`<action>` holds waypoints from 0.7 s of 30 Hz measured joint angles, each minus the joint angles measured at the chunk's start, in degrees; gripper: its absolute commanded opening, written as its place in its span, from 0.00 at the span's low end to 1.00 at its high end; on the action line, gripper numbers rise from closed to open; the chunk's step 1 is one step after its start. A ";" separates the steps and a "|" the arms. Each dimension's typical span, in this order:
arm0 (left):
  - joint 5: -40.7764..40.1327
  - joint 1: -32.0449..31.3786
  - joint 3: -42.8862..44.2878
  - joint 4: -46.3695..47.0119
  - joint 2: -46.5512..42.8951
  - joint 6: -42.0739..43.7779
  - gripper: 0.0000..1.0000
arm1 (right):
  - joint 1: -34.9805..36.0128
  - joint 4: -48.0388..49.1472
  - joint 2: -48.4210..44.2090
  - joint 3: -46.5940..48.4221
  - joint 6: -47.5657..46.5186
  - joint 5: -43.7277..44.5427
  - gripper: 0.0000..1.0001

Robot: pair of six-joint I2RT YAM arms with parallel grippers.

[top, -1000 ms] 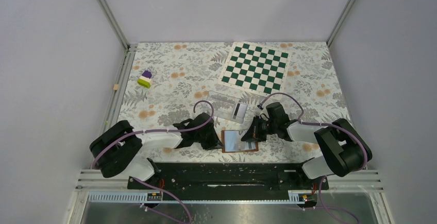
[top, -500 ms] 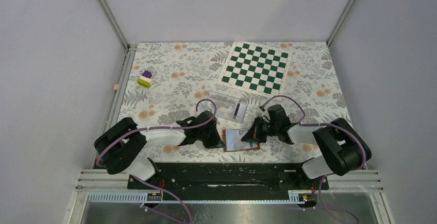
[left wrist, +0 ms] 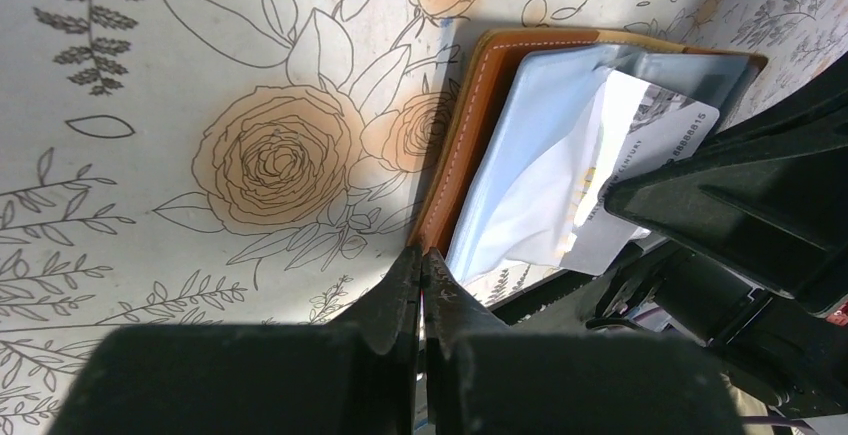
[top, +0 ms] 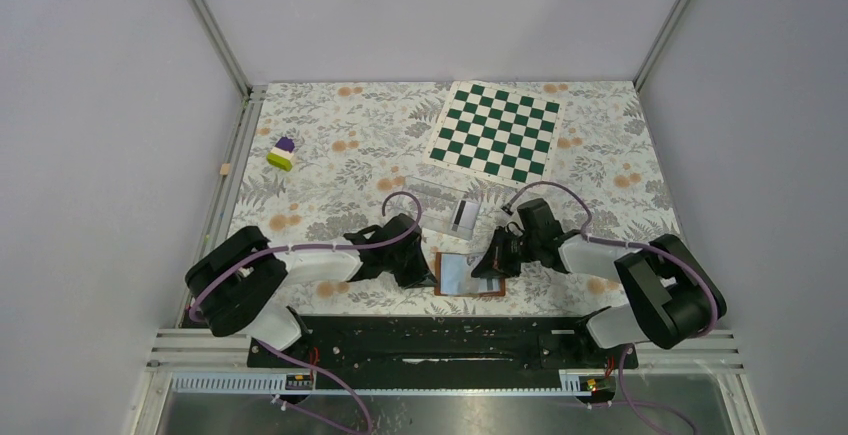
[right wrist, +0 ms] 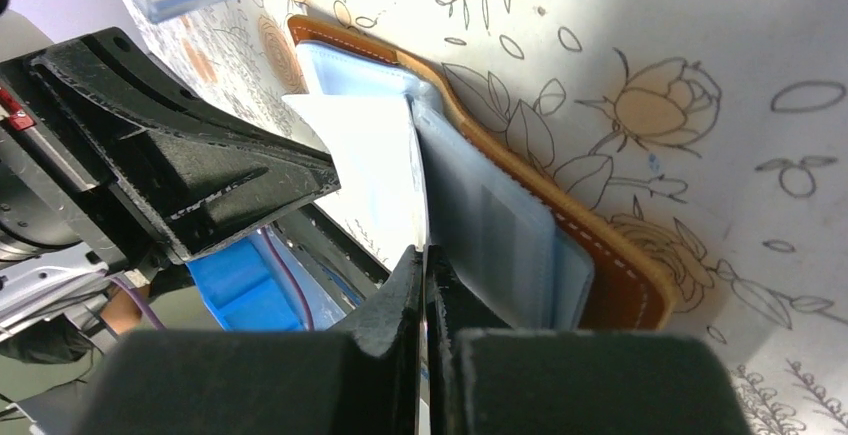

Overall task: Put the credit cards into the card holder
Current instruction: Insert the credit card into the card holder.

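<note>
Whitish credit card [left wrist: 655, 140], sticking out of pale pocket of card holder [left wrist: 470, 135], seen by left wrist camera:
- row of small dark digits along outer edge, mostly eights and zeros, exact string uncertain
- beneath it, small printed word reading like "CENTURY", start hidden by pocket

Top and right wrist views: print too small or hidden, nothing readable.

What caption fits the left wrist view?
Shut left end effector at edge of open card holder, credit card sticking out.

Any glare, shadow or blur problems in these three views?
Top view: evenly lit, sheen on the card holder. Left wrist: left gripper dark and soft, credit card print legible. Right wrist: right gripper blurred, card holder leather crisp.
</note>
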 measured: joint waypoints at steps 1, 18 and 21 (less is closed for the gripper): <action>0.11 0.00 0.11 -0.11 0.09 0.15 0.00 | 0.00 -0.83 0.63 0.70 -0.87 -0.39 0.00; 1.88 1.81 2.99 -3.76 1.90 3.43 0.00 | -0.81 -18.49 10.71 14.47 -15.58 -3.61 0.23; 2.29 2.51 3.76 -3.72 2.93 3.93 0.00 | -0.81 -22.05 11.34 15.85 -17.90 -2.14 0.28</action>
